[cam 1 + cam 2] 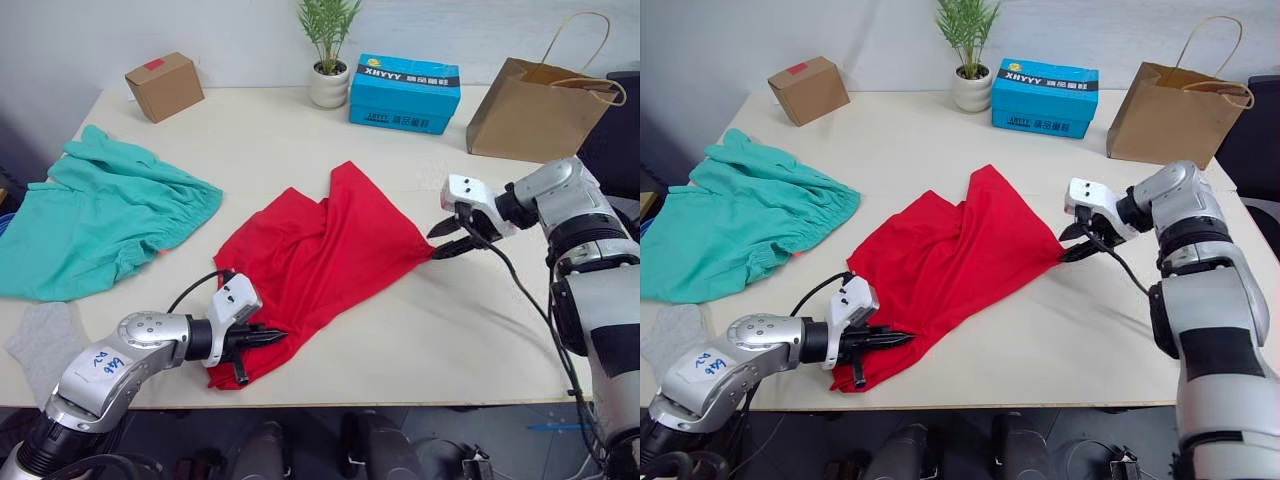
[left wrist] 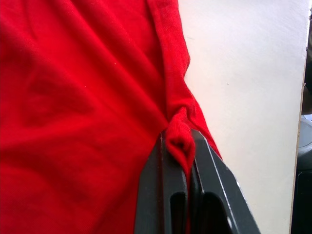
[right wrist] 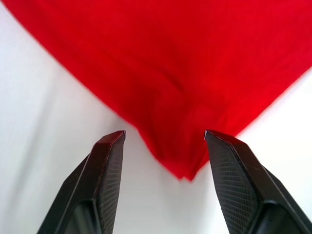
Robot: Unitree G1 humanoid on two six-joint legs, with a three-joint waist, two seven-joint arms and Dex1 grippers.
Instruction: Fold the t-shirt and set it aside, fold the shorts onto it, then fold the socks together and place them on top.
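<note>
The red t-shirt (image 1: 315, 255) lies crumpled in the middle of the table. My left gripper (image 1: 268, 339) is shut on a pinched fold of the t-shirt (image 2: 178, 139) at its near edge. At the shirt's right corner (image 3: 187, 168) my right gripper (image 3: 165, 139) stands open, one finger on each side of the cloth tip, a little apart from it. The teal shorts (image 1: 95, 220) are spread at the left of the table. A grey sock (image 1: 45, 340) lies at the near left corner, partly behind my left arm.
Along the back edge stand a small cardboard box (image 1: 164, 86), a potted plant (image 1: 328, 60), a blue box (image 1: 405, 92) and a brown paper bag (image 1: 540, 105). Bare table (image 1: 460, 330) lies right of the shirt.
</note>
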